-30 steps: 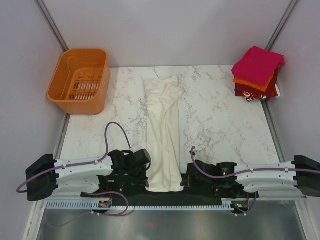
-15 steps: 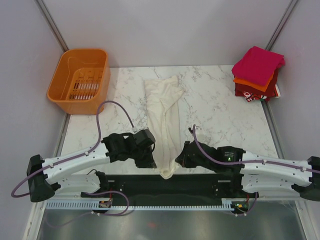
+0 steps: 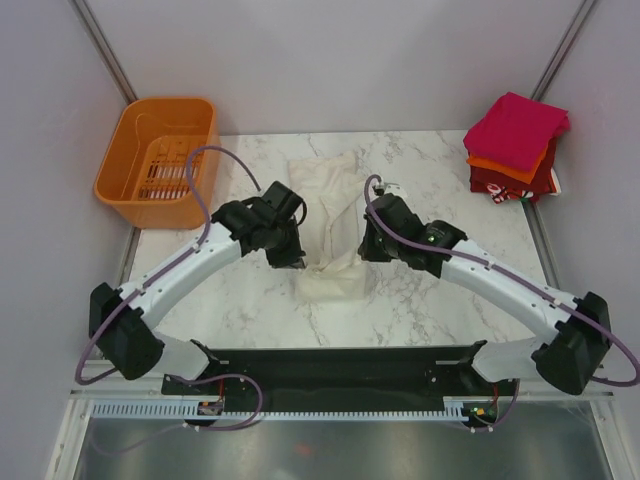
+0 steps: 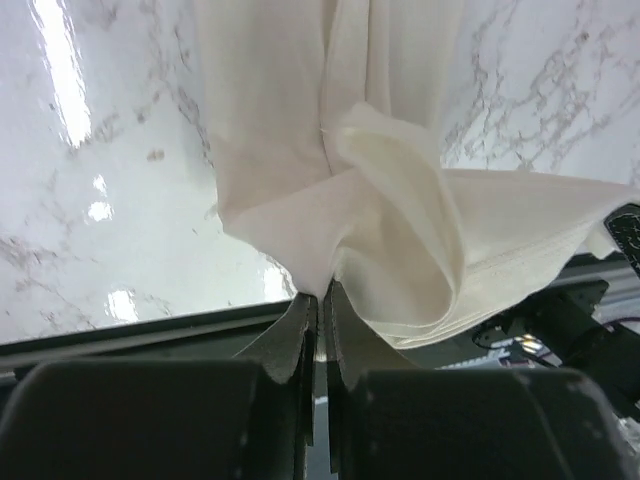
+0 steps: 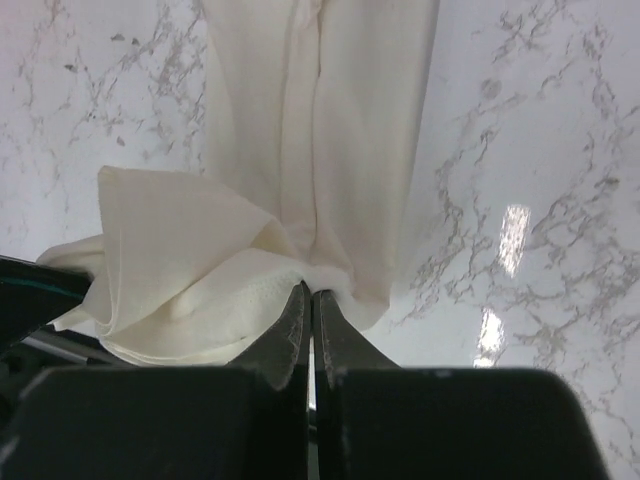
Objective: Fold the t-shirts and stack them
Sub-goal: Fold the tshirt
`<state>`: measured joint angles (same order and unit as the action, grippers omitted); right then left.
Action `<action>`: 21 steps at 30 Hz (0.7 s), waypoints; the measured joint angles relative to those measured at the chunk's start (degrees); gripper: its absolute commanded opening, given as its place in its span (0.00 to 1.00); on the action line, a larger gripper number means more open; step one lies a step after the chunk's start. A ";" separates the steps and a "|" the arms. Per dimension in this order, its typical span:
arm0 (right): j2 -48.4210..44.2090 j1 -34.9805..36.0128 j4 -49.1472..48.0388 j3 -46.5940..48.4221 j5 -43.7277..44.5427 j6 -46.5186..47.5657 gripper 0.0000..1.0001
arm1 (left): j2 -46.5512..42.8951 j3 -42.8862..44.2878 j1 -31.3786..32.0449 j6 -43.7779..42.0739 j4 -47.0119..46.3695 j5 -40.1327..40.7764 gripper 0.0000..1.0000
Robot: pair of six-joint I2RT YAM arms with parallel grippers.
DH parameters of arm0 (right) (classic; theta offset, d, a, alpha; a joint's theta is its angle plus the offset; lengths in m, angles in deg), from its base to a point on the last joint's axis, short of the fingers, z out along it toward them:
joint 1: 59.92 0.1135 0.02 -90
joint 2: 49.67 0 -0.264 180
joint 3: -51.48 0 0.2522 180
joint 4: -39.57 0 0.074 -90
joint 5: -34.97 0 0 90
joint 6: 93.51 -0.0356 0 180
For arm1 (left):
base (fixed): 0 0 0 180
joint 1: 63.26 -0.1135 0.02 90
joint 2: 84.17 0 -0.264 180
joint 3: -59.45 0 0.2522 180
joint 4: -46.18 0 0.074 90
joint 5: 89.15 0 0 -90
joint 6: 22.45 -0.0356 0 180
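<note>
The cream-white t-shirt (image 3: 333, 215) lies as a long strip down the middle of the marble table, its near end lifted and doubled back. My left gripper (image 3: 300, 262) is shut on the shirt's near left corner (image 4: 320, 285). My right gripper (image 3: 366, 250) is shut on the near right corner (image 5: 312, 282). The held hem sags between them in a loose fold (image 3: 335, 285). The shirt also fills the left wrist view (image 4: 330, 150) and the right wrist view (image 5: 320, 130). A folded stack sits at the far right corner: magenta-pink shirt (image 3: 516, 127) on top, orange shirt (image 3: 500, 166) under it, dark red shirt (image 3: 522, 185) lowest.
The orange slotted basket (image 3: 160, 160) stands at the far left corner. Grey walls enclose the table (image 3: 468, 217) on three sides. A black strip (image 3: 330, 365) runs along the near edge by the arm bases.
Both grippers have carried the shirt's near end away from the front edge toward the table's middle, folding it back over itself. Both arms now stretch farther out.
</note>
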<state>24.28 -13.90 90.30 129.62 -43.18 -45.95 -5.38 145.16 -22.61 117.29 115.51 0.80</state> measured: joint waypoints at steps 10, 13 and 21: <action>15.89 -10.73 -1.49 11.10 -6.82 8.68 0.00 | 19.67 14.80 -8.28 -10.54 -0.04 -1.66 0.03; 20.11 -12.59 -1.95 14.64 -8.35 10.08 0.00 | 23.82 18.12 -10.05 -12.46 0.02 -2.19 0.03; 31.74 -15.85 -2.27 24.87 -10.86 13.05 0.00 | 32.72 26.27 -13.60 -16.20 0.39 -3.48 0.03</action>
<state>56.01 -29.74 88.03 154.50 -54.04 -32.90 27.34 171.43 -36.21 101.09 115.91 -2.68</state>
